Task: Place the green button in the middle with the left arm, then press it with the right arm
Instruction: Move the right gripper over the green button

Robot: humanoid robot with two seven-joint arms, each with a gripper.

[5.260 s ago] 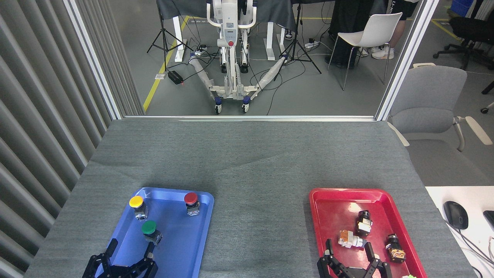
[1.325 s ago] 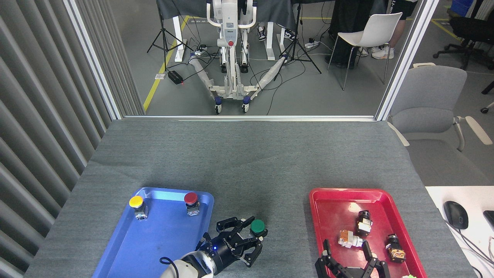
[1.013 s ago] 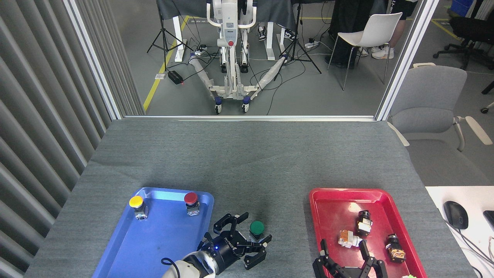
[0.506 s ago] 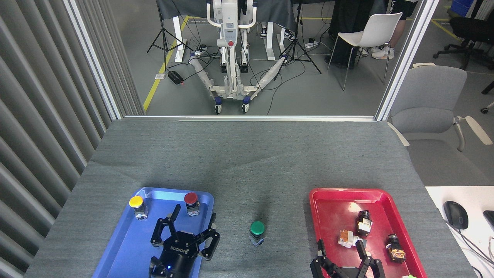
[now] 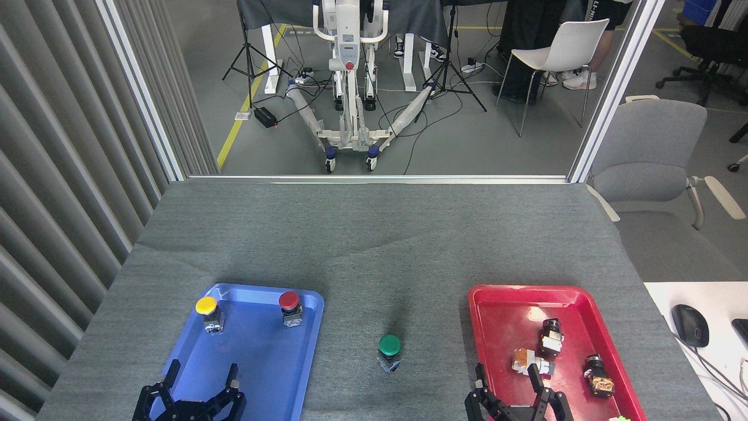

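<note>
No lettering can be read anywhere; a person's dark shirt (image 5: 608, 11) may bear white letters, too cropped to tell.

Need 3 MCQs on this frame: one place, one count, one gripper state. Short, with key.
1. Where is the green button?
A. blue tray
B. bare cloth between the trays
C. red tray

2. How many buttons stand in the blue tray?
A. one
B. two
C. three

3. The left gripper is:
A. shut on the green button
B. shut on the red button
C. open, holding nothing

Key: B, it stands upright on the grey cloth; B, only the yellow button and red button; C, fingers spread over the tray's near end.
</note>
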